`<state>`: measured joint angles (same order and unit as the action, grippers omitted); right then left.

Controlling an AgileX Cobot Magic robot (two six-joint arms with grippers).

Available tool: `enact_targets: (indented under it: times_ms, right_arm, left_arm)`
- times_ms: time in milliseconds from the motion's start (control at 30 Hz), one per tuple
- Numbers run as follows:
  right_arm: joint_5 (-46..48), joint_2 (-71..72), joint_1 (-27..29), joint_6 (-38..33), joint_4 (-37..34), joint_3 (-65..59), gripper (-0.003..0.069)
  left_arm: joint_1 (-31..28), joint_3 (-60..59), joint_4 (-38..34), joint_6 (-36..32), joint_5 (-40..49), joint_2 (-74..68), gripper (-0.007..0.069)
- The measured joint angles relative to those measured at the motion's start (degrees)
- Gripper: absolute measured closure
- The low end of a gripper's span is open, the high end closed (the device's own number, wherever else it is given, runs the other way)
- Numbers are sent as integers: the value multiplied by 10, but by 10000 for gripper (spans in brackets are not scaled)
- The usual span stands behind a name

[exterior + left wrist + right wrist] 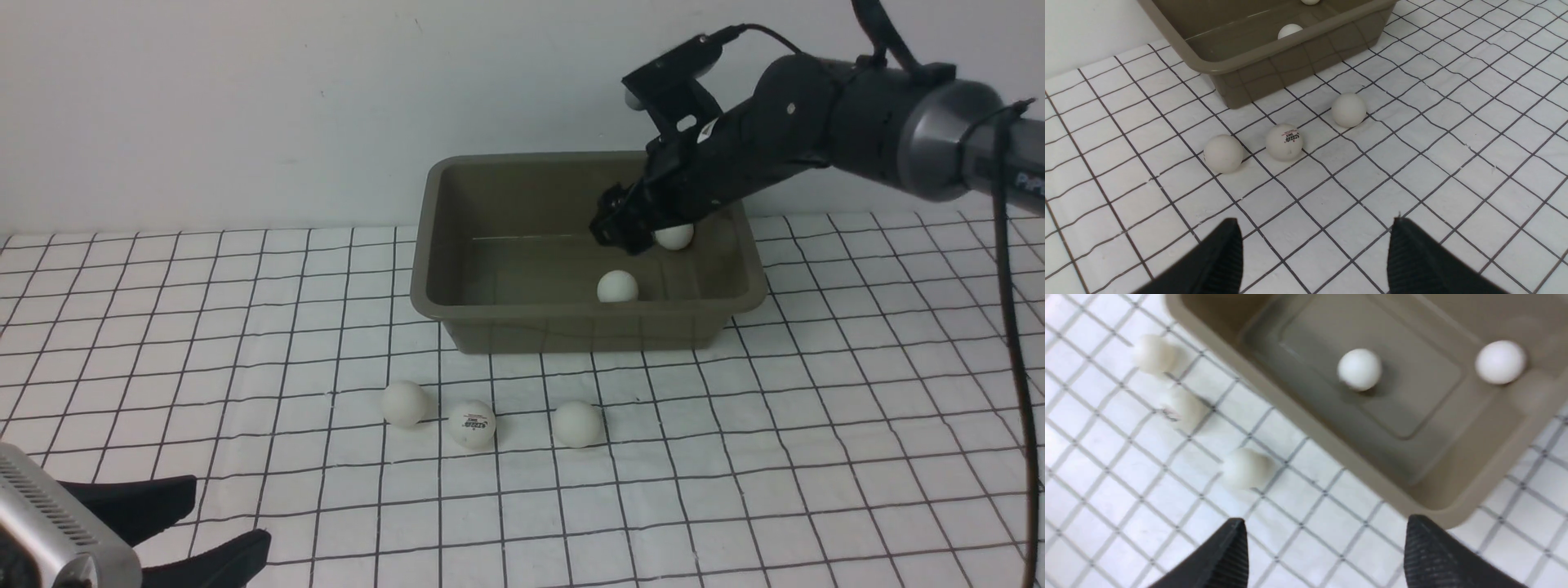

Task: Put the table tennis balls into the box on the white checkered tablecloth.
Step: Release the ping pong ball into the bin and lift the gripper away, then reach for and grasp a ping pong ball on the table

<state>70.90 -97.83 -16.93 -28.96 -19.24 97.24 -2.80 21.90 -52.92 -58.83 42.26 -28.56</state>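
The olive-brown box (424,269) stands at the back of the white checkered tablecloth (816,425). Two table tennis balls lie inside it, one near the front wall (617,287) and one by the right wall (674,236). Three more balls rest on the cloth in front of the box: left (405,403), middle with a printed logo (472,424), and right (578,424). My right gripper (616,224) hangs over the box's right half, open and empty (1325,522). My left gripper (231,513) sits low at the near left, open with nothing between its fingers (1314,222).
A plain white wall (245,106) rises right behind the box. The right arm's black cable (1016,351) hangs down along the right edge of the front view. The cloth is slightly wrinkled around the three loose balls.
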Motion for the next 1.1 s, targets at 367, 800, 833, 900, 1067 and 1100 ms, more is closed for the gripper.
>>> enact_targets:
  times_ms: [367,800,833,900,1067,1100]
  right_arm:
    - [-87,-1,-53,-8,-23,-166,183]
    - [-309,-47,-118,123,-38,-251,128]
    - [-317,-51,-120,126,-38,-251,127]
    - [-333,-62,-123,132,-42,-251,127]
    - [-349,-88,-129,127,-47,-251,127]
    - [-352,-95,-130,123,-49,-251,126]
  left_arm:
    - [0,0,0,0,0,0,195]
    - [0,0,0,0,0,0,195]
    - [0,0,0,0,0,0,195]
    - [0,0,0,0,0,0,195]
    - [0,0,0,0,0,0,195]
    - [0,0,0,0,0,0,195]
